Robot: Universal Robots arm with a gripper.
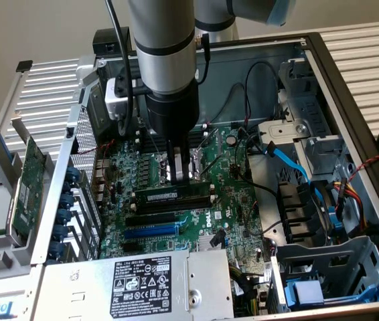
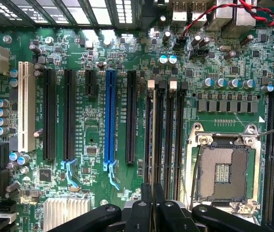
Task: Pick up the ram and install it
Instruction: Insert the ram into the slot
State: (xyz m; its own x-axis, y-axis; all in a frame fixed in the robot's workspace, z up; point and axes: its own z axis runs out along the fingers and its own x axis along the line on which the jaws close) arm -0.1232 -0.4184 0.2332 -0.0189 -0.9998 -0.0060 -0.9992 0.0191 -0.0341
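1. The gripper (image 1: 180, 176) is seen lowered deep into the open computer case (image 1: 230, 63), straight over the green motherboard (image 1: 238, 204).
2. The fingers (image 2: 145, 212) are drawn tight together with barely a sliver between them, and the ram's thin edge is seen clamped there.
3. The ram (image 1: 173, 195) is found right at the fingertips. It stands on edge in a black memory slot, its white label turned toward the exterior camera.
4. The tips are closed on the ram's top edge.
5. In the wrist view the memory slots (image 2: 166, 135) are caught running straight out ahead of the fingers, with white clips at their far ends.
6. The bare CPU socket (image 2: 222, 174) is placed close on one side of the hand. The blue expansion slot (image 2: 110, 116) sits on the other side, a little further off.
7. Well away from the hand, outside the case wall, a wider green expansion card (image 1: 23, 184) is propped on edge.
8. A silver power supply (image 1: 209, 281) with a black label is set between the hand and the exterior camera.
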